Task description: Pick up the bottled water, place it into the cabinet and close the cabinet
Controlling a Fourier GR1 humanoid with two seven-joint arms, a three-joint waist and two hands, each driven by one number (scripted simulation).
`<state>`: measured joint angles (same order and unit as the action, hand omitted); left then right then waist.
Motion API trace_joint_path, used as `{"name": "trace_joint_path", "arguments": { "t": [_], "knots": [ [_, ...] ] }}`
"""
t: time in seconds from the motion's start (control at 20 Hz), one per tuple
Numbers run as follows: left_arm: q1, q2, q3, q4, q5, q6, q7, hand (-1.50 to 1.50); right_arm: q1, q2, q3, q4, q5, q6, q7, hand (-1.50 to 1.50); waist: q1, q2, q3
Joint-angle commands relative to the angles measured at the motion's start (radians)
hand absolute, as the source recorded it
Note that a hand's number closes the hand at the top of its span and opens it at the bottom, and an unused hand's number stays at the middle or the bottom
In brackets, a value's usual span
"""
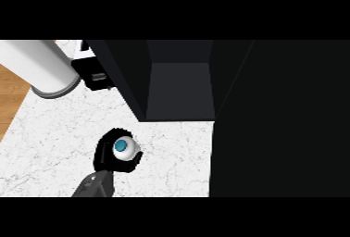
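The bottled water stands upright on the white marble counter, seen from above as a pale body with a blue cap. My left hand is curled round it from the left and below, its forearm coming in from the lower edge. The dark cabinet stands just behind the bottle with its inside open to view. Its door is swung out to the right. At the upper left a white cylinder stands by a black-and-white object, beside the cabinet's left wall.
The open door fills the right side of the view from top to bottom. A strip of wooden floor shows past the counter's left edge. Bare marble lies between the bottle and the cabinet's front.
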<state>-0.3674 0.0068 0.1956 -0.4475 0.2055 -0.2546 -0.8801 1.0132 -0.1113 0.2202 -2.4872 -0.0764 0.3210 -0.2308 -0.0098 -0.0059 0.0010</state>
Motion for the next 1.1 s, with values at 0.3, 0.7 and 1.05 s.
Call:
{"name": "trace_joint_path", "arguments": {
  "t": [0.3, 0.7, 1.05],
  "knots": [
    [-0.032, -0.007, -0.309, -0.256, 0.274, 0.192, 0.204, 1.50, 0.021, 0.011, 0.018, -0.085, -0.050, -0.005, 0.034, -1.50, -0.002, -0.006, 0.000],
    [-0.127, -0.006, -0.500, -0.477, 0.267, 0.509, 0.377, 1.50, 0.005, 0.020, 0.033, -0.080, -0.037, -0.017, 0.059, -1.50, -0.005, 0.000, -0.001],
    [-0.305, -0.007, -0.589, -0.408, 0.295, 0.727, 0.435, 1.50, -0.009, 0.007, -0.053, -0.036, -0.083, 0.017, -0.006, -1.50, -0.030, 0.005, -0.001]
  ]
}}
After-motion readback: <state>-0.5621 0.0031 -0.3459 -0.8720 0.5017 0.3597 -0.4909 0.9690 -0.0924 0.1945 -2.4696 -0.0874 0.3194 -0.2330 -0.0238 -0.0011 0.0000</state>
